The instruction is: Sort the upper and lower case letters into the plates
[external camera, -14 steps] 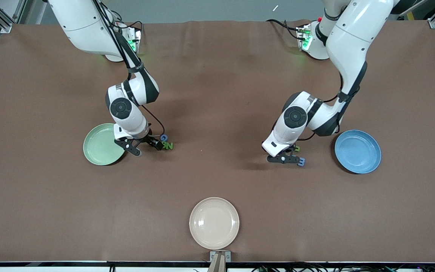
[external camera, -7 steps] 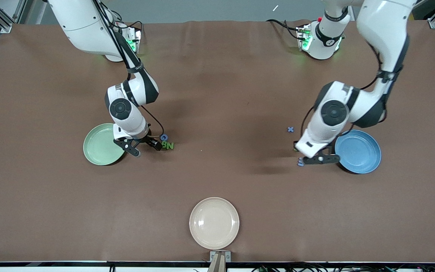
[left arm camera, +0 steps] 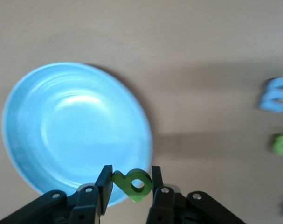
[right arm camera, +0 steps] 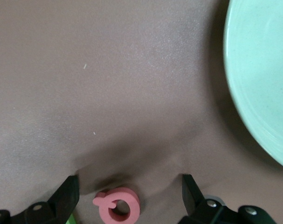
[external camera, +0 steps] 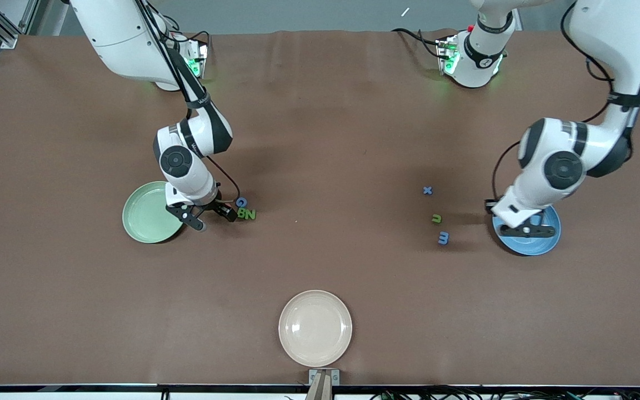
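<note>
The left gripper's (left arm camera: 130, 184) fingers (left arm camera: 104, 184) pinch a small green letter (left arm camera: 133, 185) between them, up in the air over the edge of the blue plate (external camera: 542, 240), which lies at the left arm's end of the worktop (external camera: 320, 139). Just beside that plate, toward the middle of the worktop, three letters lie apart from one another: a blue x (external camera: 427, 190) farthest from the front camera, a small green letter (external camera: 436, 219) nearer, and a blue m (external camera: 443, 238) nearest.

The right gripper's (right arm camera: 129, 193) fingers (right arm camera: 69, 193) stand wide apart, low over the worktop, with the red Q (right arm camera: 117, 206) lying between them and neither finger touching it. Close by lie the blue O (external camera: 241, 203), the green B (external camera: 241, 213) and the green N (external camera: 250, 214), the B and N side by side. The pale green plate (external camera: 145, 214) lies just beside this gripper, toward the right arm's end.

A cream-white plate (external camera: 315, 328) sits alone near the front camera's edge of the worktop, well apart from both grippers.
</note>
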Robot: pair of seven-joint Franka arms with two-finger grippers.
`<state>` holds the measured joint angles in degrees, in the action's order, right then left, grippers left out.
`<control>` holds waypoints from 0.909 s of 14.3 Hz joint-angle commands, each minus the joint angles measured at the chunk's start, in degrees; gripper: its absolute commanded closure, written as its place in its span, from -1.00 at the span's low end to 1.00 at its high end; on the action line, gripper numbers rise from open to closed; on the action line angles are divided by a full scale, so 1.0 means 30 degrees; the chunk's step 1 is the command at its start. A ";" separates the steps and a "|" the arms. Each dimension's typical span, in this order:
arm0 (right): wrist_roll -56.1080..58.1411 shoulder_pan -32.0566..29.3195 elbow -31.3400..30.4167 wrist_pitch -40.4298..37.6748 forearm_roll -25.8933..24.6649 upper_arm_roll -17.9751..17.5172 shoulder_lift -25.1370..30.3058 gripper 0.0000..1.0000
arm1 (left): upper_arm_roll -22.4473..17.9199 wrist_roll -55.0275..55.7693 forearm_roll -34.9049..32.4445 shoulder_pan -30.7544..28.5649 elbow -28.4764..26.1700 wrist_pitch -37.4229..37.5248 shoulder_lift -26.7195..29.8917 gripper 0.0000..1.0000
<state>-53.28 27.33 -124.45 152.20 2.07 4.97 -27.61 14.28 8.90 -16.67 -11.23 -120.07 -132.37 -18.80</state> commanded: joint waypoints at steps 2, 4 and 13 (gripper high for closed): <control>-0.0080 0.0032 0.0000 0.0069 0.0012 -0.0135 -0.0172 -0.81 | 0.0252 -0.1966 -0.0273 -0.1818 -0.0495 -0.1255 -0.0264 0.51; -0.0080 0.0061 0.0000 0.0010 0.0129 -0.0164 -0.0172 -0.75 | 0.0251 -0.2727 -0.0273 -0.2435 -0.0495 -0.2104 -0.0937 0.51; -0.0109 0.0266 -0.0088 -0.0604 0.0188 -0.0193 -0.0172 -0.51 | 0.0193 -0.3288 -0.0419 -0.3140 -0.2221 -0.4247 -0.1527 0.51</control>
<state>-53.34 27.54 -124.05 151.43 2.09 4.61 -27.68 14.34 -0.40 -16.68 -19.56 -124.10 -143.08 -24.58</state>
